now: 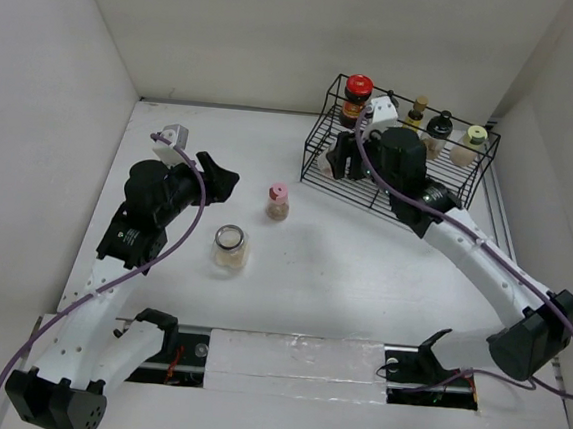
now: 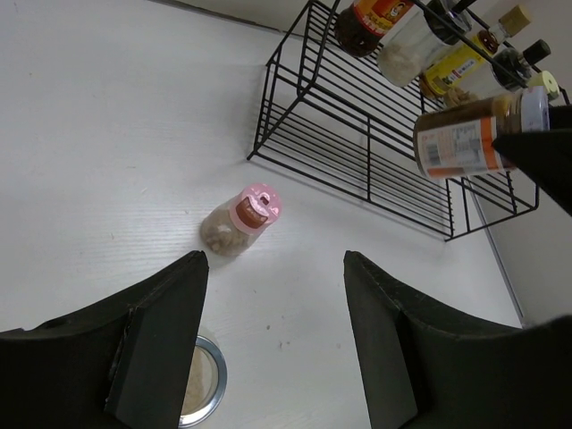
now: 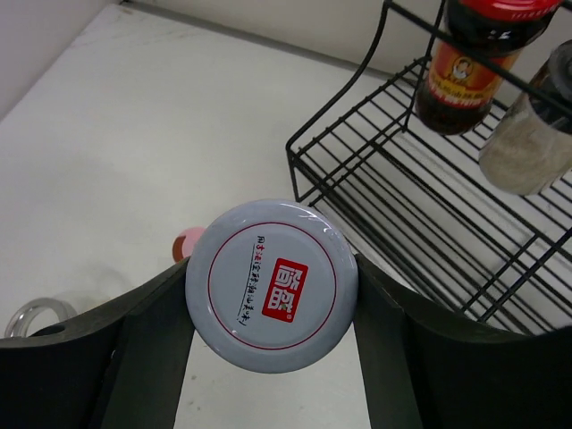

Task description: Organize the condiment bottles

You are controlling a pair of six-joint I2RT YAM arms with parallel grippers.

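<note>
From above, you are holding the right gripper [image 1: 343, 159] at the wire rack [image 1: 316, 167], with the pink-capped bottle [image 1: 278, 202] standing apart on the white surface. Left wrist: the left gripper [image 2: 273, 295] is hanging spread, empty. Right wrist: its jaws are clamping the white-lidded jar [image 3: 271, 286]; aim to set it level onto the shelf.

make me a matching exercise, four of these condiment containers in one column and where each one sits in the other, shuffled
1 pink-capped bottle
2 red-capped bottle
3 white-lidded jar
4 silver-rimmed glass jar

a held in the right gripper
b on the table, farther from the black wire rack
c in the rack
d on the table, nearer the rack

Pairs: 1-d, 2-c, 3-a, 4-b
</note>
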